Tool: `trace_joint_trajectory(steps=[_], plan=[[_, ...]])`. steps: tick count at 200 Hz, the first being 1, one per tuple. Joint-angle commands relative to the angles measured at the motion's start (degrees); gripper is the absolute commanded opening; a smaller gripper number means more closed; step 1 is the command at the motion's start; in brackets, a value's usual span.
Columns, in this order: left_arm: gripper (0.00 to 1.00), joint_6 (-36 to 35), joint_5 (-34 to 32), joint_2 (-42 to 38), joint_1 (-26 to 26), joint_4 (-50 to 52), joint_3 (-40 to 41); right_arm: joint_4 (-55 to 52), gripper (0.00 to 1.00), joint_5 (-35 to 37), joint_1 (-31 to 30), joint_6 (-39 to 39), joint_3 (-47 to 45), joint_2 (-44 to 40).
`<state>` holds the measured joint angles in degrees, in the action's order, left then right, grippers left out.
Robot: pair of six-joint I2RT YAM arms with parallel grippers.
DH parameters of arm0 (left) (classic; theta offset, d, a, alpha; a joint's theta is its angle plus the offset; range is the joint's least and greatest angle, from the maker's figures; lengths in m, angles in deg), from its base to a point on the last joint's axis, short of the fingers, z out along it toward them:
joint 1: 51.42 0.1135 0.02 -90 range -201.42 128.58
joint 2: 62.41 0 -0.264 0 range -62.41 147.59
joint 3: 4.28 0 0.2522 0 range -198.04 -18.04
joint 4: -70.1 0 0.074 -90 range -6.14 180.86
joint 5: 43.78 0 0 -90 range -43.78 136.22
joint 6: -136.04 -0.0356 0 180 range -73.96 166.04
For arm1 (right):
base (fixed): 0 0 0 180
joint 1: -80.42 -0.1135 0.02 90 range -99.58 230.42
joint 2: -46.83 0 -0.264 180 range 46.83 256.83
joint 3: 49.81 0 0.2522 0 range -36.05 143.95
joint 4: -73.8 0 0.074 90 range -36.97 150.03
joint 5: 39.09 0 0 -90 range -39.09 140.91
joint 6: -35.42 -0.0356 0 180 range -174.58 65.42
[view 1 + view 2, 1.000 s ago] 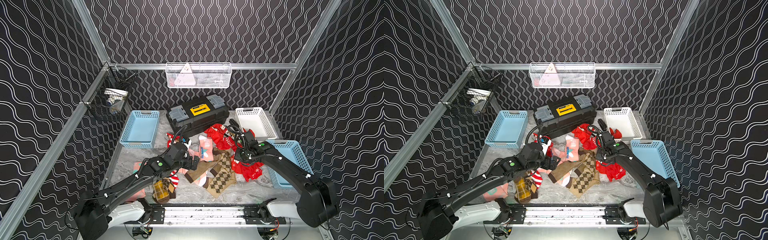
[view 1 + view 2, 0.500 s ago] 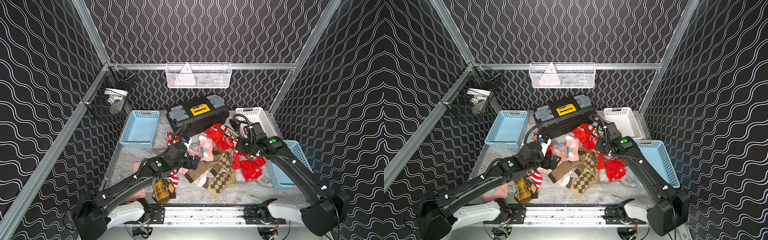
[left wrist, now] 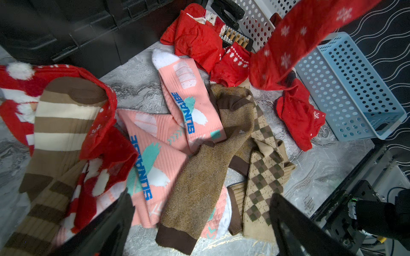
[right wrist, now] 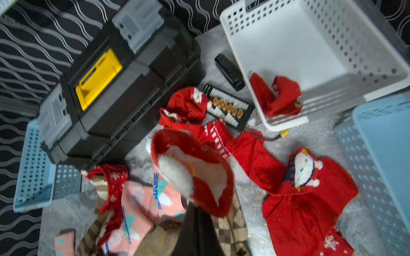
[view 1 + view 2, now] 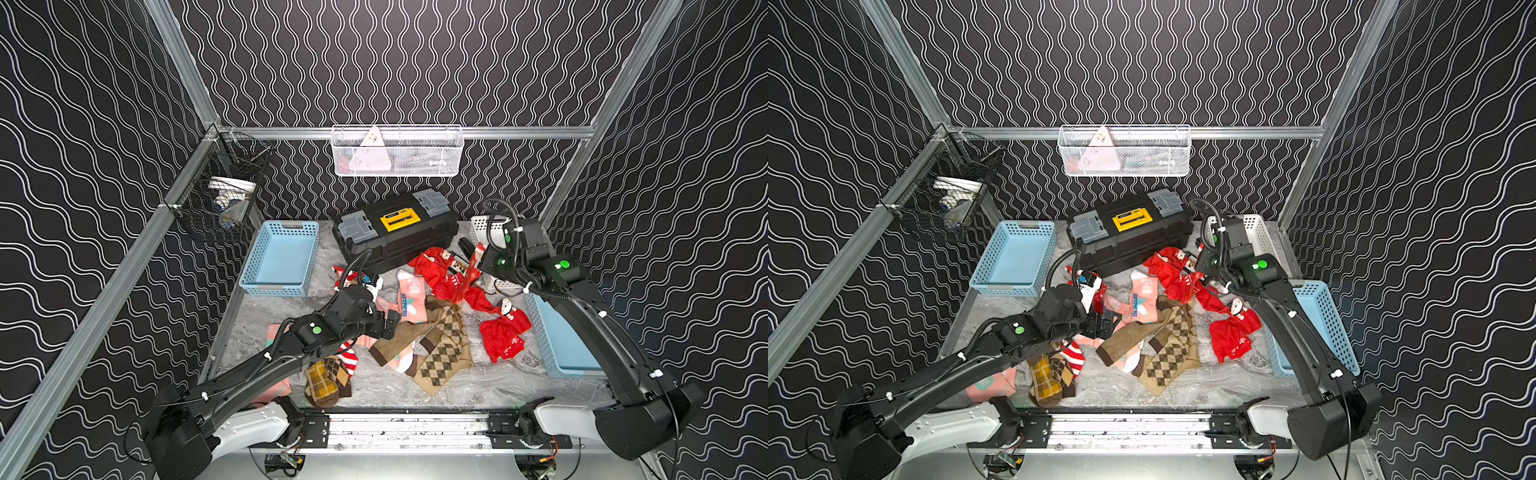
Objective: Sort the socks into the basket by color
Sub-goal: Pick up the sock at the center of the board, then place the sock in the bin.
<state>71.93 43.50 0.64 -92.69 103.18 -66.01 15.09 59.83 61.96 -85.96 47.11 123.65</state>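
Currently, one red snowflake sock hangs from the right claw, whose jaws are clamped together on its upper end. The sock's long axis runs steeply downward from the claw toward the pile. In the right wrist view, a white fleecy lining shows at its open end. The right claw is positioned just beside the white basket, on the side facing the pile. The white basket contains one crumpled red sock.

The remaining socks lie on the surface between the blue basket on the left arm's side and the blue basket on the right arm's side.
- A pink sock with blue lettering points its white toe toward the black toolbox.
- The tan argyle socks lie with their long axes diagonal.
- A red Santa sock lies bunched just beside the right-side blue basket.

The left claw hovers above the pile near the pink sock, jaws wide apart.
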Motion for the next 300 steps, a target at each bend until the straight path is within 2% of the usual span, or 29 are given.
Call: trace_joint_trajectory(steps=[1, 28, 72, 123, 181, 263, 276, 284, 300], plan=[[0.99, -0.4, 0.18, -0.33, -0.19, -0.42, -0.29, 3.43, 0.0, 1.38, 4.21, 2.39, 3.92, 2.88], [0.99, -0.66, -0.18, -1.38, -0.12, 0.53, -0.37, 5.7, 0.0, 1.9, 10.04, 4.92, 10.85, 8.34], [0.99, -0.67, -0.71, -2.38, -0.14, 1.52, -0.02, 8.0, 0.0, -1.51, 18.65, 6.15, 19.56, 16.98], [0.99, -0.71, -0.7, -1.44, -0.14, 1.49, -0.44, 10.23, 0.0, -7.4, 24.08, 5.38, 16.5, 25.01], [0.99, -0.99, -0.09, 0.79, -0.12, 0.6, -0.91, 11.01, 0.0, -13.73, 25.23, 2.79, 11.73, 33.48], [0.99, -1.06, -0.34, 2.08, -0.16, 0.46, -0.94, 12.98, 0.0, -15.27, 25.21, 1.93, 7.54, 36.0], [0.99, -0.85, -0.74, 1.87, -0.12, 0.62, -0.64, 12.46, 0.05, -15.26, 25.14, 2.06, 7.8, 35.91], [0.99, -0.68, -0.92, 1.73, -0.12, 0.87, -0.48, 12.06, 0.12, -15.26, 25.07, 2.17, 7.9, 35.77], [0.99, -0.48, -1.21, 1.51, -0.12, 1.54, -0.51, 11.81, 0.33, -14.87, 24.83, 2.28, 7.69, 35.13]])
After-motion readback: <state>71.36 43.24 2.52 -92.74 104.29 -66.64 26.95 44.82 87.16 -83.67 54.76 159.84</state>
